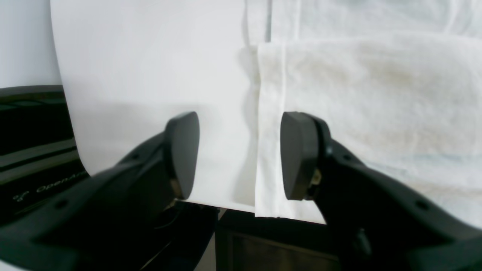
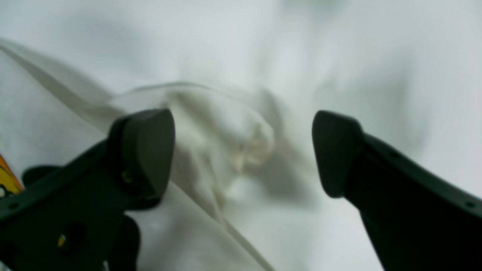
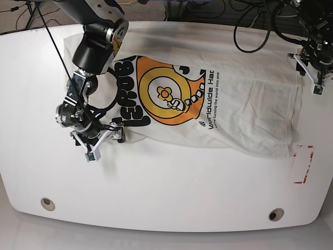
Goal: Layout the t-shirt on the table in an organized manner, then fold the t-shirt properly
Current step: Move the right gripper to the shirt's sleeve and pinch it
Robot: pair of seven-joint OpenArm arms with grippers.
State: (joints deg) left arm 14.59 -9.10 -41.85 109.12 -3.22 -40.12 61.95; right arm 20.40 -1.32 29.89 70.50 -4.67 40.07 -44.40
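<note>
The white t-shirt [image 3: 244, 104] lies spread on the white table [image 3: 171, 177], its orange-and-yellow round graphic [image 3: 166, 94] and black lettering facing up. My right gripper [image 3: 105, 146] is open over the shirt's left end; in the right wrist view [image 2: 243, 150] its jaws stand wide apart above a bunched fold of cloth [image 2: 226, 139]. My left gripper [image 3: 309, 73] is open at the shirt's far right edge; in the left wrist view [image 1: 241, 156] the jaws straddle the hemmed edge [image 1: 269, 131] without holding it.
A red tape rectangle [image 3: 302, 164] is at the right, just past the shirt's corner. Two grommet holes [image 3: 48, 203] [image 3: 276, 214] sit near the front edge. Black cables [image 3: 250, 26] lie beyond the table's back edge.
</note>
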